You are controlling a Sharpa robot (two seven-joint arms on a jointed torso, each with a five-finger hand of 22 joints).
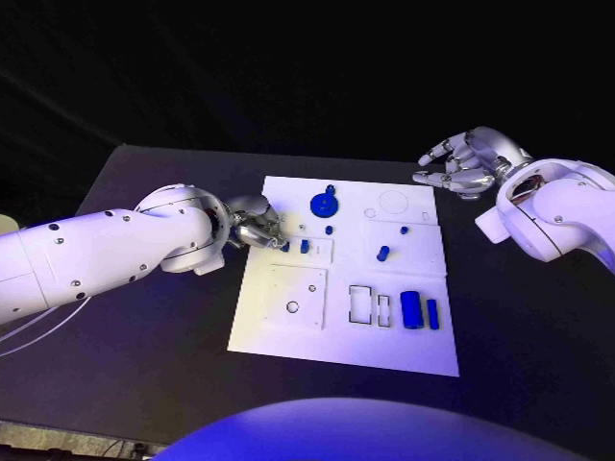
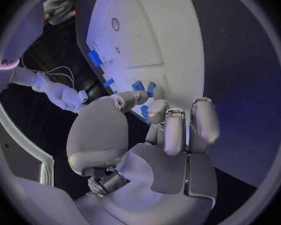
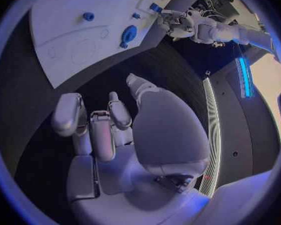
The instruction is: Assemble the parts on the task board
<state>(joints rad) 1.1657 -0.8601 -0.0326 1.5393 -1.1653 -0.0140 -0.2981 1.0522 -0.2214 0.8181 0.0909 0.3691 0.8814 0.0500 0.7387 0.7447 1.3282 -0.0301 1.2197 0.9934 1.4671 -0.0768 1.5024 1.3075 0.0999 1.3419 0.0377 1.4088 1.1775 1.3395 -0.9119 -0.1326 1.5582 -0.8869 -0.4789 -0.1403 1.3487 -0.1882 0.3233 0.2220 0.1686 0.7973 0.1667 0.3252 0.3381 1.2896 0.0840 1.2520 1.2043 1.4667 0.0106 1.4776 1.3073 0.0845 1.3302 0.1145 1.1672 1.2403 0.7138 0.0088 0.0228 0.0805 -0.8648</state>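
Observation:
The white task board (image 1: 287, 327) lies in the middle of the black table. My left hand (image 1: 257, 228) hovers at its left edge and pinches a small blue part (image 2: 143, 112) between thumb and finger. Just beyond those fingertips another small blue part (image 1: 304, 246) stands in the board (image 2: 165, 45). A round blue part (image 1: 325, 204) sits near the far edge, with small blue parts (image 1: 382, 254) toward the middle. My right hand (image 1: 463, 163) hangs off the board's far right corner, fingers loosely bent and apart, holding nothing; its palm (image 3: 115, 135) faces the table.
Two long blue bars (image 1: 419, 310) lie at the board's near right beside empty rectangular slots (image 1: 370, 303). A square recess with a small hole (image 1: 292, 306) is at the near left. Dark table surrounds the board on every side.

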